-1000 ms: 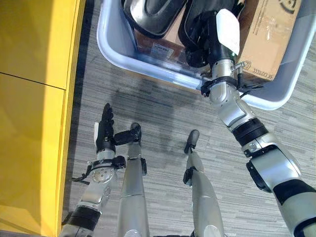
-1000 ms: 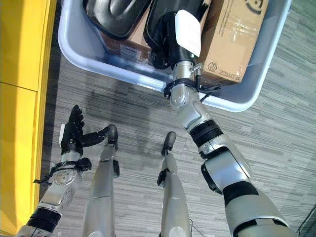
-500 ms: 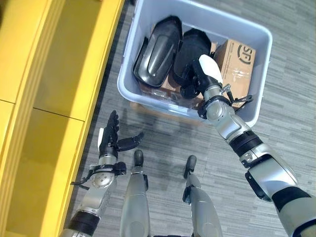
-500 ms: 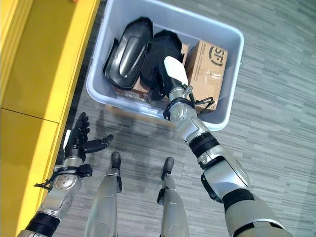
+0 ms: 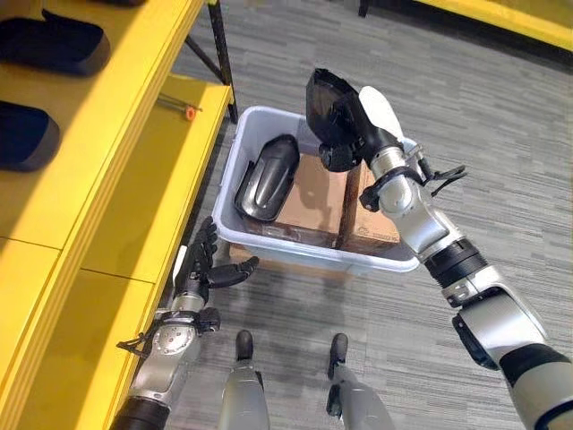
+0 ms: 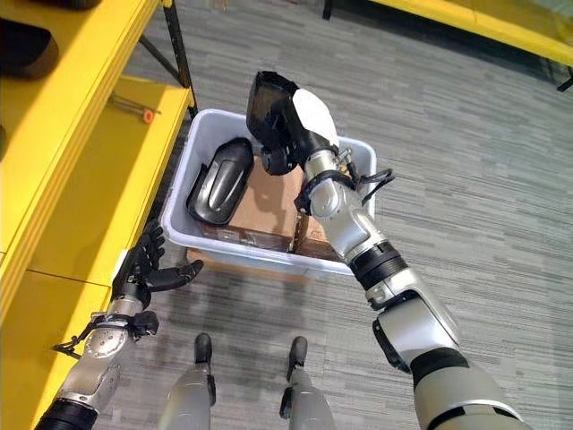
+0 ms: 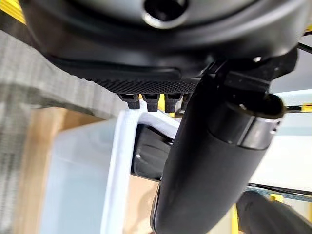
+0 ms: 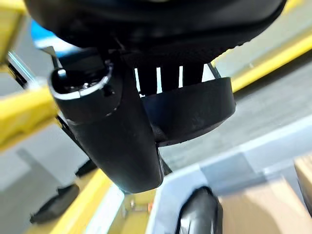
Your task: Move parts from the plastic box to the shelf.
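The right hand (image 5: 363,125) is clenched around a black moulded part (image 5: 329,116), thumb and fingers clamped on its edge, holding it in the air above the far rim of the plastic box (image 5: 235,170). The part stands nearly upright in the grip, its long axis running up and away from the wrist. From there the yellow shelf (image 5: 134,116) lies off to the robot's left, across the box, so the carry has to swing leftward and turn the part flatter to match the three dark parts (image 5: 49,40) lying on the upper level. Below the lifted piece, another black part (image 5: 266,176) rests in the box on cardboard cartons (image 5: 313,197). The left hand (image 5: 201,267) hangs released, fingers spread, just beside the box's near corner and close against the shelf edge; it is nearer the shelf but holds nothing.
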Controlling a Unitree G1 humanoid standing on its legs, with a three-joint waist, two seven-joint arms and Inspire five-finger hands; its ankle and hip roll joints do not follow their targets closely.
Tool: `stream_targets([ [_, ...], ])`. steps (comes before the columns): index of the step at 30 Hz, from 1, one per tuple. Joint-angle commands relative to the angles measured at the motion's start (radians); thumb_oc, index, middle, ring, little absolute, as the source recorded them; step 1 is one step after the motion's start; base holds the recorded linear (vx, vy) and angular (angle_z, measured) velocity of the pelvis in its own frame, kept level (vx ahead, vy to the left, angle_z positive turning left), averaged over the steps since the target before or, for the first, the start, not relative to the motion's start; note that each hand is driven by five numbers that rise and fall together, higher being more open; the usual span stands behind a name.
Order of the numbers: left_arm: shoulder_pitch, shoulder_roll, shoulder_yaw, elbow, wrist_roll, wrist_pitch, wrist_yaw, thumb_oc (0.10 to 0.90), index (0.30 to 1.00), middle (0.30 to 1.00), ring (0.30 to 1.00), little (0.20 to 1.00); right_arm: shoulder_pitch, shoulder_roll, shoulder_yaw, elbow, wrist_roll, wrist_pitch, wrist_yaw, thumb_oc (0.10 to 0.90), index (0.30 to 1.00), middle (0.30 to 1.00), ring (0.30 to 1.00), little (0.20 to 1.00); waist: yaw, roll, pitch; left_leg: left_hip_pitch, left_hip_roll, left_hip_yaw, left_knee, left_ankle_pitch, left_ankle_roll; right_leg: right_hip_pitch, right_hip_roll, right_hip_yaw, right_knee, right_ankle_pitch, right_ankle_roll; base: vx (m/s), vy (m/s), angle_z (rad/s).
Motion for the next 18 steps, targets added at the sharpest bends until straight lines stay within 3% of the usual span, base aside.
stream_targets([
  [1,0.042,0.016,-0.057,-0.038,0.000,-0.048,-0.038,0.900,1.000,1.000,1.000,1.000,-0.072,-0.020,-0.065,-0.065,-0.059,-0.084,-0.056,0.400,0.300,0.300,0.300,0.300,-0.006,0.007,-0.228,0.058,0.002,0.020,-0.128,-0.007,0.020,0.146,-0.057,0.006,0.051,-0.129,0.096,0.04,-0.019,-0.07],
  [11,0.075,-0.015,-0.015,-0.039,0.024,-0.042,-0.040,0.900,1.000,1.000,1.000,1.000,-0.054,-0.078,-0.091,-0.237,-0.169,-0.102,-0.005,0.400,0.300,0.300,0.300,0.300,-0.030,0.022,-0.280,0.117,0.029,0.039,-0.135,-0.009,0.015,0.171,-0.041,0.034,0.075,-0.185,0.085,0.01,-0.022,-0.10],
  [14,0.103,-0.033,0.020,-0.043,0.039,-0.042,-0.031,0.900,1.000,1.000,1.000,1.000,-0.009,-0.132,-0.115,-0.323,-0.236,-0.112,0.019,0.400,0.300,0.300,0.300,0.300,-0.031,0.028,-0.282,0.130,0.053,0.030,-0.103,-0.012,0.012,0.180,-0.012,0.050,0.118,-0.242,0.058,-0.01,-0.088,0.01],
  [18,0.143,-0.043,0.060,-0.061,0.049,-0.045,-0.017,0.900,1.000,1.000,1.000,1.000,0.024,-0.140,-0.137,-0.396,-0.234,-0.131,0.027,0.400,0.300,0.300,0.300,0.300,-0.021,0.036,-0.270,0.131,0.081,0.029,-0.098,0.009,0.002,0.168,0.027,0.064,0.145,-0.276,0.035,-0.06,-0.136,-0.05],
])
